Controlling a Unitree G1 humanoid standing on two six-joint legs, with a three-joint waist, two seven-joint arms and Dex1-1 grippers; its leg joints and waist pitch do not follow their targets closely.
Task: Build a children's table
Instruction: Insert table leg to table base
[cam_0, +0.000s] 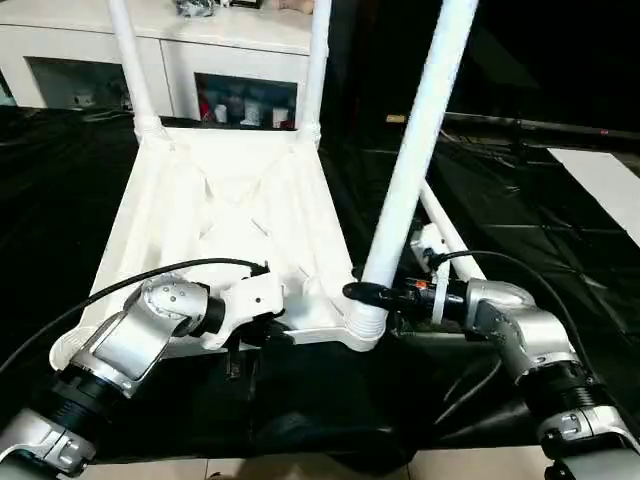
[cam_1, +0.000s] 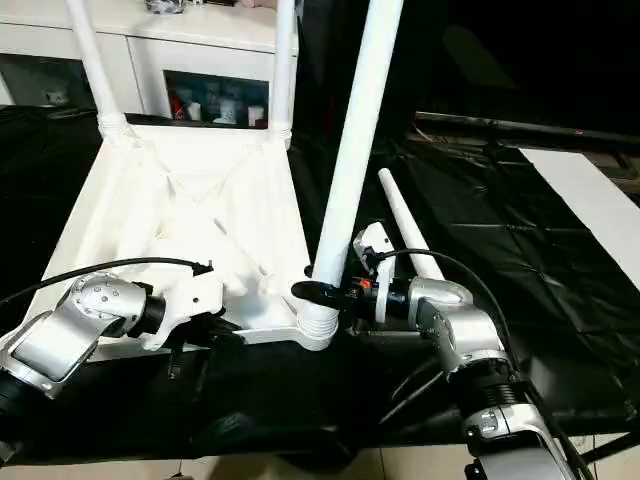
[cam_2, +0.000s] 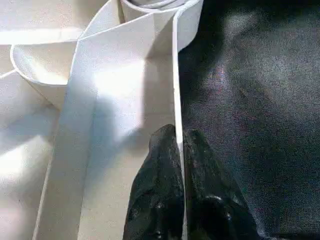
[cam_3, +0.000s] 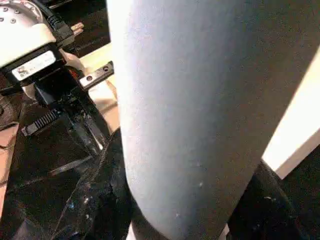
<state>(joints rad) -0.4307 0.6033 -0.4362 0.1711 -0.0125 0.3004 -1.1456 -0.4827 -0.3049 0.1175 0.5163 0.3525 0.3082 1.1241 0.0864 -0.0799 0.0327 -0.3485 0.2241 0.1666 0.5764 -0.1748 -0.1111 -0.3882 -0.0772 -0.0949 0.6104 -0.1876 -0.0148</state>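
At the left, the left pincer (cam_0: 245, 340) is seen closed on the near rim of the tabletop (cam_0: 225, 215); in the left wrist view its two black fingers (cam_2: 157, 200) are pressed against either side of the thin white edge wall. The tabletop is laid upside down on a surface covered in black sheeting (cam_0: 60, 190), with its ribbed underside turned upward.

At the far corners, two legs are seen standing upright in their sockets: the far-left leg (cam_0: 130, 60) and the far-right leg (cam_0: 318, 60). Behind them, a white cabinet (cam_0: 200, 60) with glass doors is visible.

Toward the right, at the near-right corner socket (cam_0: 365, 328), a third leg (cam_0: 415, 150) is seated and rises tilted slightly to the right. The right pincer (cam_0: 372, 293) is wrapped around this leg just above the socket; in the right wrist view its black fingers (cam_3: 95, 200) are seen on both sides of the white tube, closed against it.

Further right, a fourth leg (cam_1: 405, 235) is laid flat on the black sheeting, just behind the right forearm. At the far right, a white panel (cam_0: 605, 185) is lying on the sheeting.
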